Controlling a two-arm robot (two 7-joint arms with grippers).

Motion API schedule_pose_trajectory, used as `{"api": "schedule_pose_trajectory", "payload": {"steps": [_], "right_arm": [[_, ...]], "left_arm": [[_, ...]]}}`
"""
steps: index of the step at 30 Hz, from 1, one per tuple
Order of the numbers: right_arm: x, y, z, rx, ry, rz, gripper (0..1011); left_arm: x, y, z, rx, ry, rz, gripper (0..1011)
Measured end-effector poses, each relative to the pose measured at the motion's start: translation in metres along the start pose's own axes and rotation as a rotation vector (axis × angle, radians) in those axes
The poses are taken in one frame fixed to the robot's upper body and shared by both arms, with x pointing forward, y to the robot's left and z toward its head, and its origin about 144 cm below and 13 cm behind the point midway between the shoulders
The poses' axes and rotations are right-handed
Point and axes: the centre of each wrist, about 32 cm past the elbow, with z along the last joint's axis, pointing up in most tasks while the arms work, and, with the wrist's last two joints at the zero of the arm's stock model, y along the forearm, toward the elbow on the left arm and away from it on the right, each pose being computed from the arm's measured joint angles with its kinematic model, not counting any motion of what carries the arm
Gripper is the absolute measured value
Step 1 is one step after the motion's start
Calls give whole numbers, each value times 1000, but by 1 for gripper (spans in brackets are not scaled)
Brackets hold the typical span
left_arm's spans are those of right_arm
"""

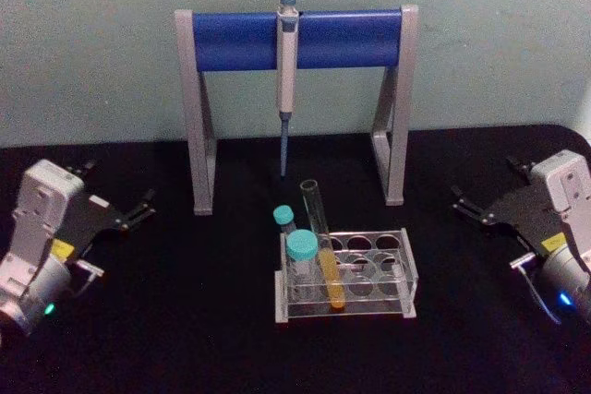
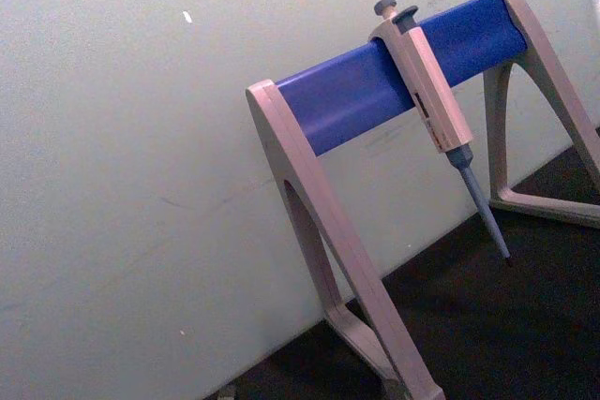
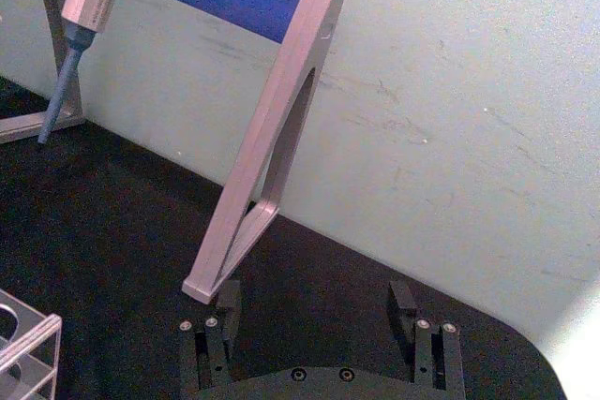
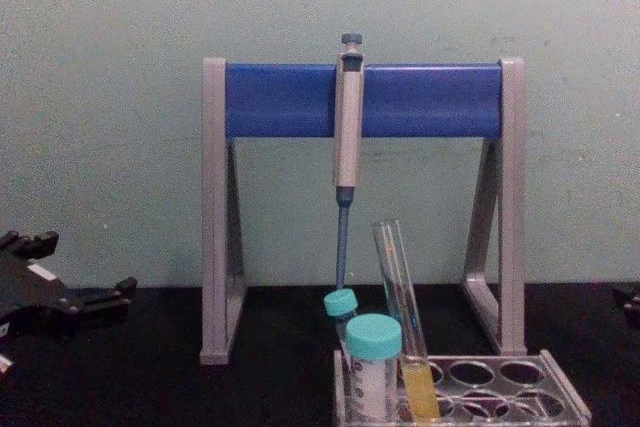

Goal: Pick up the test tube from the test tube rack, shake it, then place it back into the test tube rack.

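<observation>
Filling the background is a pale green-grey wall (image 1: 92, 43), and below it a flat black table (image 1: 185, 348) spreads across the whole foreground. At the back of the table stands a tall pipette stand with grey legs and a blue crossbar (image 1: 240, 41). A grey pipette with a blue tip (image 1: 287, 71) hangs from the middle of the bar.

In front of the stand sits the low clear plastic test tube rack (image 1: 379, 311) with its rows of round holes. The long, uncapped glass test tube (image 1: 323, 246) stands in the rack's front row. It has yellow liquid in its lower part, and its open top tilts toward the robot's left.

Just to its left stands a wide teal-capped white tube (image 1: 300, 256). A slimmer teal-capped tube (image 1: 283, 219) stands behind that one. In the chest view the pipette's tip hangs behind the tops of these tubes.

The left gripper (image 1: 118, 184) is held up at the table's left side, well apart from the rack. Its fingers are spread and hold nothing. The right gripper (image 1: 485, 180) mirrors it at the right side. The right wrist view shows its black fingers (image 3: 228, 299) wide apart, facing a grey leg of the stand.
</observation>
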Motion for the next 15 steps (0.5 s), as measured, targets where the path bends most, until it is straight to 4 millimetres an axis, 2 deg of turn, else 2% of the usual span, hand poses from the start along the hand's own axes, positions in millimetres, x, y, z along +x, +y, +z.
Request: {"api": "schedule_pose_trajectory", "payload": {"steps": [15], "right_arm": [[0, 0, 0, 0, -2, 0, 1000]], "left_arm": [[0, 0, 0, 0, 0, 0, 1001]]}}
